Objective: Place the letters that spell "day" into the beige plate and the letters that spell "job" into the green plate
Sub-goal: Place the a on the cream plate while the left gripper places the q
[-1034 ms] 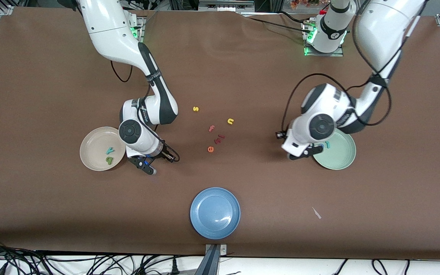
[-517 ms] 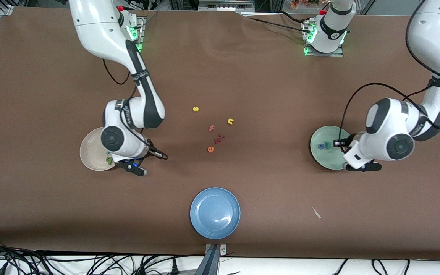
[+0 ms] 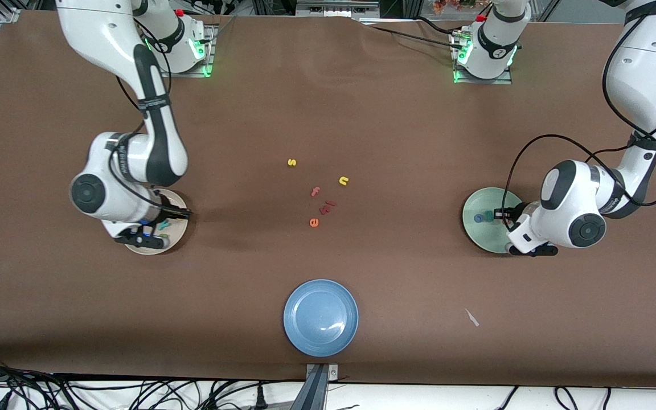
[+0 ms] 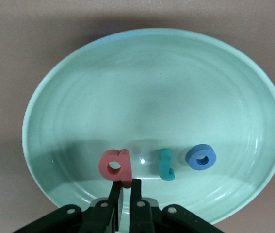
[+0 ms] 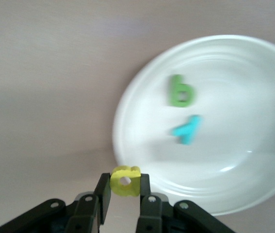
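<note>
From my remote station, I saw the left pincer (image 4: 126, 187) low over the green plate (image 3: 472, 228), its narrow fingers touching the pinkish-red b (image 4: 115, 165) at the plate's floor; I could not tell whether they gripped it. The teal j (image 4: 166, 164) lay just beside the b, with the blue o (image 4: 201, 157) next along, all three inside the green plate. Toward the right arm's end of the bench (image 3: 328, 114), well apart from the green plate, the right pincer (image 5: 125, 187) was clamped on the yellow a (image 5: 125, 181) above the rim of the beige plate (image 5: 234, 165). The dark green d (image 5: 181, 91) and teal y (image 5: 187, 129) lay in that plate.
</note>
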You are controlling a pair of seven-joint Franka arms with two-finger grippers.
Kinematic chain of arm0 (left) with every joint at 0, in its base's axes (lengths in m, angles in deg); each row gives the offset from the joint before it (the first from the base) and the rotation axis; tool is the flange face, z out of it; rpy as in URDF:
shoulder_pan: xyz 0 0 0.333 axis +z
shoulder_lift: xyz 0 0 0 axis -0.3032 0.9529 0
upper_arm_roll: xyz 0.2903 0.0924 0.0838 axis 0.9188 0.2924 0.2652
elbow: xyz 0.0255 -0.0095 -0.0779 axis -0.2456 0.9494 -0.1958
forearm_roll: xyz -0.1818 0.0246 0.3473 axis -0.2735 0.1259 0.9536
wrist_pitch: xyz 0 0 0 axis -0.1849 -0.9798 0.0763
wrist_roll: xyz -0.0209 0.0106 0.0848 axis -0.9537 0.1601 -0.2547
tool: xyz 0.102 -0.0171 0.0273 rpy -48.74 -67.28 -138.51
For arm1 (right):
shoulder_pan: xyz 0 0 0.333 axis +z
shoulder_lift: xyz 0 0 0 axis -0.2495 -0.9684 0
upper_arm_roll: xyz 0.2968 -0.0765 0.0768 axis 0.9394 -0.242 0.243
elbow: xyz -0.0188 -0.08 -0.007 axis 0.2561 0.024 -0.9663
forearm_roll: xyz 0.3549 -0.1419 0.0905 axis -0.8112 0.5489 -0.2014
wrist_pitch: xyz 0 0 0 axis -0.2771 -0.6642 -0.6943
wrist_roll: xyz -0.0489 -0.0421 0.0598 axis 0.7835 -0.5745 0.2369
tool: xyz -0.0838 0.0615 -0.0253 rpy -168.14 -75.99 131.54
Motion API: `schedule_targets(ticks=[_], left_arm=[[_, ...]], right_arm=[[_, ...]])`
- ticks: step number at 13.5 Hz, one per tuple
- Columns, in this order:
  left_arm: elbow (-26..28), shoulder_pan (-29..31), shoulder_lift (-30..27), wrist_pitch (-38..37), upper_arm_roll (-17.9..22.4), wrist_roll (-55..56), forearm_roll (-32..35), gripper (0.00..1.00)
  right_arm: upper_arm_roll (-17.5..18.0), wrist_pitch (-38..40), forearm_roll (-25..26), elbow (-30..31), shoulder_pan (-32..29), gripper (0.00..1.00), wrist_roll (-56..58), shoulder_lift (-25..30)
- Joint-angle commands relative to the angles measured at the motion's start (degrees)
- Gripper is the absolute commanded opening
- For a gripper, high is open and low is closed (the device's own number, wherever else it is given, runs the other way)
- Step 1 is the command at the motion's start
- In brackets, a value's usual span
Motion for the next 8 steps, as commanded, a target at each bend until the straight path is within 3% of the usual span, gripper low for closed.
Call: schedule_targets(ticks=[1,2,6,8], left_arm=[[-0.4,0.03,-0.67,-0.34,-0.76,-0.41,1.57,1.0],[-0.49,-0.06,-1.02,-0.43,-0.84,-0.41,1.48,1.0],[-1.63,0.11,-7.86,-4.2,-4.17,-0.15,0.6,1.0],[-4.87,0.2,-11.82,-8.85,-6.28,-0.15,0.51,1.0]], right_arm=[[-1.79,-0.33,-0.09,2.61,0.15,0.64,4.98,1.52],[-1.8,-0.25,-0.09,2.26,-0.02,1.0,4.9,1.43],[-1.8,3.34,-0.01,-2.12,-0.11,1.0,4.54,1.43],[-1.8,7.12,-0.01,-4.85,-0.03,1.0,4.54,1.43]])
